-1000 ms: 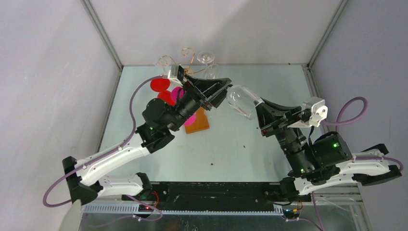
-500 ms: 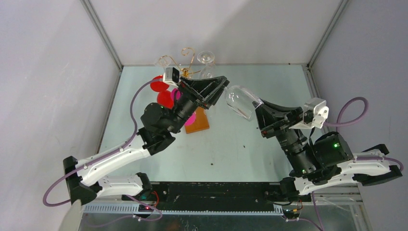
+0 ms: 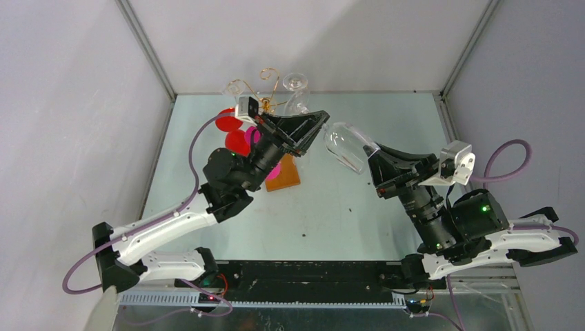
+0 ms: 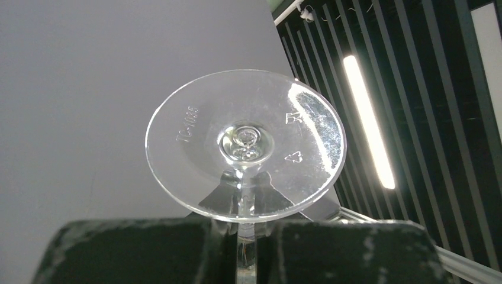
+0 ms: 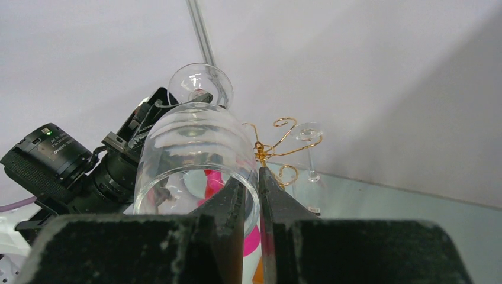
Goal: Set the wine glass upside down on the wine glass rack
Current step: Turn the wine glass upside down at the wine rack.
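A clear wine glass (image 3: 343,145) is held in the air between both arms, lying almost sideways. My left gripper (image 3: 320,124) is shut on its stem; the left wrist view shows the stem (image 4: 245,234) between my fingers and the round foot (image 4: 245,145) just beyond them. My right gripper (image 3: 371,154) is shut on the bowl's rim, one finger inside and one outside (image 5: 258,177). The bowl (image 5: 189,154) is left of the middle in the right wrist view. The gold wine glass rack (image 3: 270,84) stands at the back behind the left arm, on a brown wooden base (image 3: 284,176); its scrolls (image 5: 278,142) show past the bowl.
Clear glasses (image 3: 296,84) (image 3: 233,88) hang on the rack, one also in the right wrist view (image 5: 308,148). Flat red and pink discs (image 3: 273,170) lie by the base under the left arm. Grey walls close the table on three sides.
The left gripper has closed on the stem end, and the glass with the right gripper has stayed in place. Both are on the glass.
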`<state>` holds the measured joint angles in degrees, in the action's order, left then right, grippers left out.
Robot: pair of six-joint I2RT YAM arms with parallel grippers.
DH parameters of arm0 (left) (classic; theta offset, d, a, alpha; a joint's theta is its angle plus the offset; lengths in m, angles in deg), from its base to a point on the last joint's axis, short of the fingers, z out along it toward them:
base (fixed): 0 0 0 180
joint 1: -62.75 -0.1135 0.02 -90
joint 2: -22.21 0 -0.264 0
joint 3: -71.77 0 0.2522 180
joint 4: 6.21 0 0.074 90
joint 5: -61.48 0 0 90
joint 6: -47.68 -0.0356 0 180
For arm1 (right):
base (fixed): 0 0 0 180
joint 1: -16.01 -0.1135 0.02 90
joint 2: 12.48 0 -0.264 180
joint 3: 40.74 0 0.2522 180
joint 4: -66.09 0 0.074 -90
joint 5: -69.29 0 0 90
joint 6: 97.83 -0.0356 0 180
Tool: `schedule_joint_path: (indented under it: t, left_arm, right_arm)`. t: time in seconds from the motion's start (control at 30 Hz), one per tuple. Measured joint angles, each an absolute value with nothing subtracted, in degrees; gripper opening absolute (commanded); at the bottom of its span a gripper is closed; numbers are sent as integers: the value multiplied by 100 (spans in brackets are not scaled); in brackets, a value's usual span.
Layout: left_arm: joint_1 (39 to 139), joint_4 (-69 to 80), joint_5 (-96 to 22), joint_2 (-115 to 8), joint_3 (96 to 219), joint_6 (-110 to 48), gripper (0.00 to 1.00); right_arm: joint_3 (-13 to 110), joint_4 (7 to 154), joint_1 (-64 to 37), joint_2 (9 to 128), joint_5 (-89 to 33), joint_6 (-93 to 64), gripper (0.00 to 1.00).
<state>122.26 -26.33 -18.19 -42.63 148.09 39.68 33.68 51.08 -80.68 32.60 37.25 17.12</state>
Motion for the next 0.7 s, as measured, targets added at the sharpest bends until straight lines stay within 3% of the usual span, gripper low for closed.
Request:
schedule_joint_path:
  t: [0.07,0.2,0.33,0.7]
  left_arm:
    - [12226,-2660,-1819,-4274,14809,3966,0]
    - [12228,-2677,-1824,-4280,14809,3924,0]
    - [12226,-2712,-1822,-4283,14812,3806,0]
    - [12228,-2244,-1822,-4272,15113,3041,0]
  right_arm:
    - [3368,5130,-8068,3258,3718,1705,8]
    - [3368,5252,-8068,3225,3703,1625,49]
    - [3366,5630,-8055,3162,3648,1397,71]
    - [3366,7014,-7790,2710,3349,455,87]
